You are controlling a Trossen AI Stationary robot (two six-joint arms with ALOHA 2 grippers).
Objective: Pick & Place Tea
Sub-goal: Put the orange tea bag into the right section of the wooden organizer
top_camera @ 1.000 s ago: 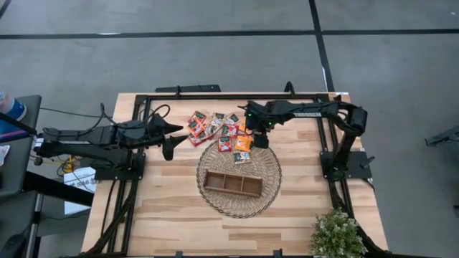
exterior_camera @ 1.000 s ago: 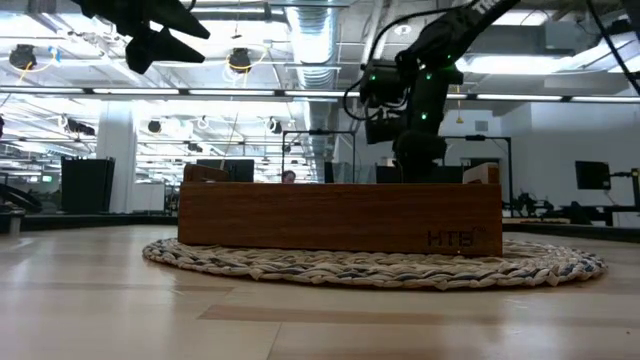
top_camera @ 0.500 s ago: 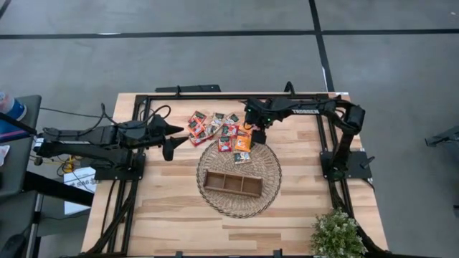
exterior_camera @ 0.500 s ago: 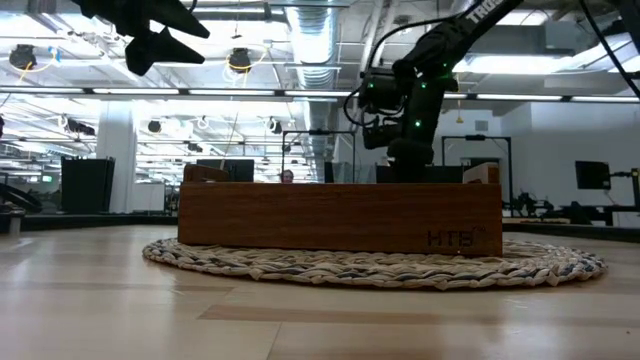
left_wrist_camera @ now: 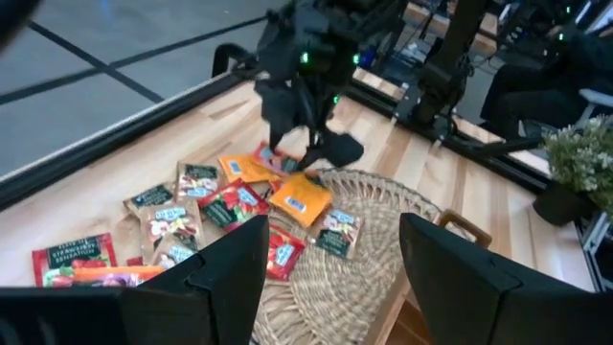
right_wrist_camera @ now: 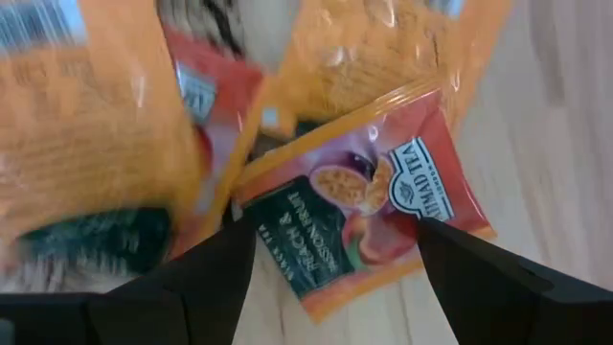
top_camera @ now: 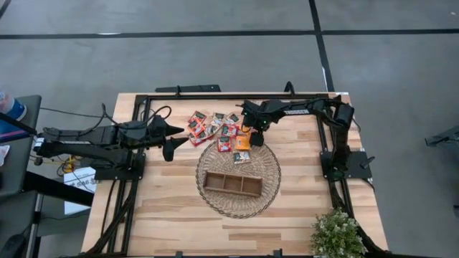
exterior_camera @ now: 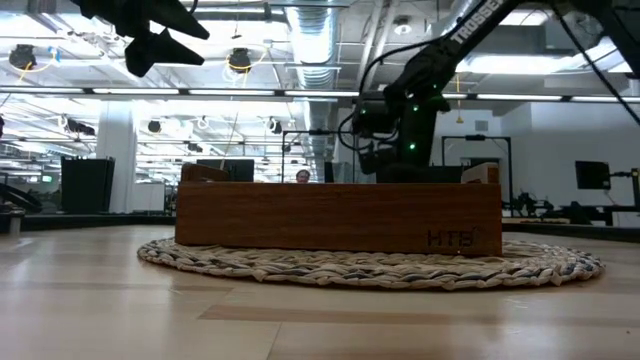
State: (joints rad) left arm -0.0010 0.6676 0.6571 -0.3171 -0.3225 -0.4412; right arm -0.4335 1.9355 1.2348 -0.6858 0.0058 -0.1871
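The small flat square tea sachets (top_camera: 219, 129), red, orange and pale w/ dark labels, lie scattered on the light wooden table (top_camera: 165, 208) just behind the round woven wicker mat (top_camera: 269, 183), a few spilling onto its rim. The right gripper (top_camera: 252, 134) is low over the pile's right end, fingers (right_wrist_camera: 192, 287) spread either side of a red-orange passion-fruit sachet (right_wrist_camera: 359, 216) (prob. lining up a pinch, nothing held yet). The brown three-compartment wooden tray (top_camera: 231, 183) sits mid-mat, apparently empty, likely the drop spot; the left gripper (top_camera: 169, 147) waits raised beside the pile's left end, spread open & clear of the work.
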